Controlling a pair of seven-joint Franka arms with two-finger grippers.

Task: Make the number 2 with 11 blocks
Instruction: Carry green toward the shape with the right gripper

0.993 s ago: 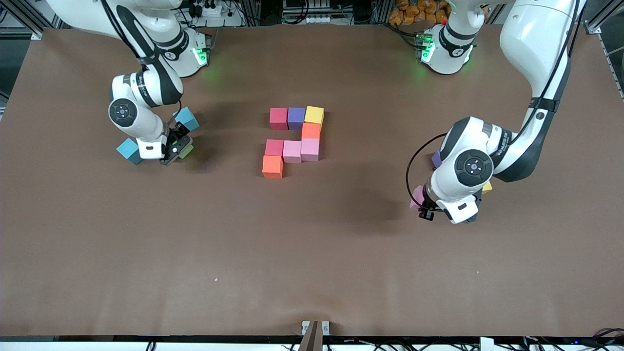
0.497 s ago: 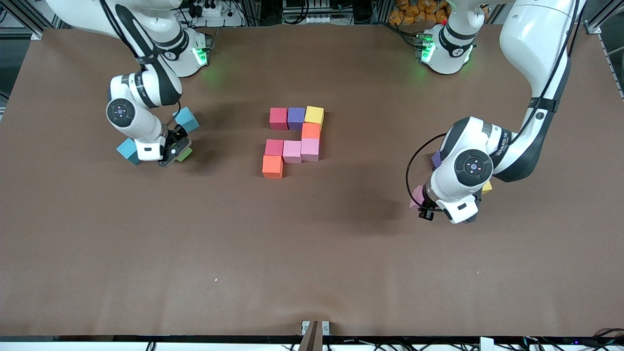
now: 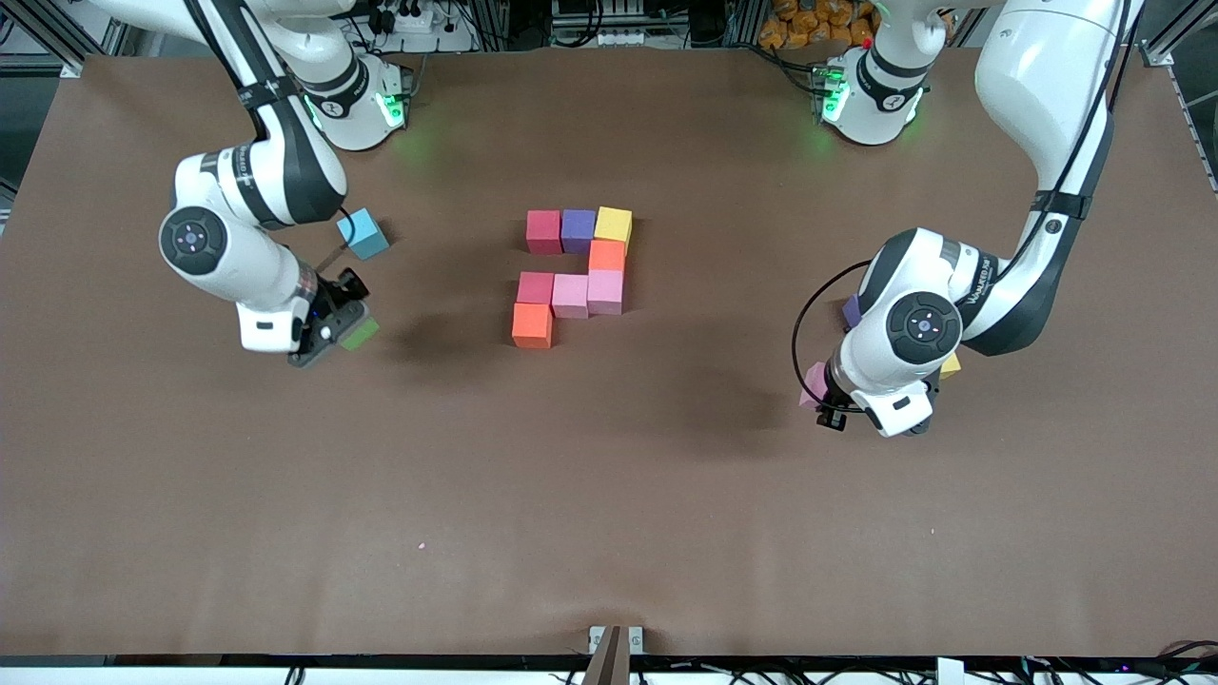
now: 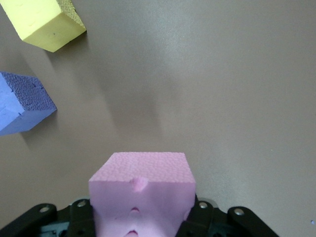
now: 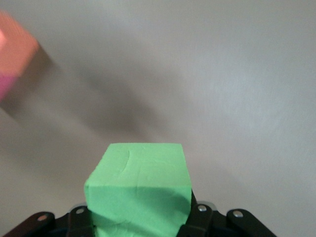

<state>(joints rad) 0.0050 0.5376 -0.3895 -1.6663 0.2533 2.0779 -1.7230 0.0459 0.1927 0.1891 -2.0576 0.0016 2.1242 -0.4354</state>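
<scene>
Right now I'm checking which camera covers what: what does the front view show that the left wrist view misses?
Only the front view shows the eight-block figure, a light-blue cube, and the right gripper shut on the green block. Only the left wrist view shows the left gripper clamping the pink block. Both show that pink block, a purple block and a yellow block beside it.

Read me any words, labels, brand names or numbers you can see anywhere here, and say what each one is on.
None can be read.
Small dark lettering on the left arm's link: too small to read.
Similar lettering on the right arm's link: too small to read.
The blocks and table carry no text.
</scene>
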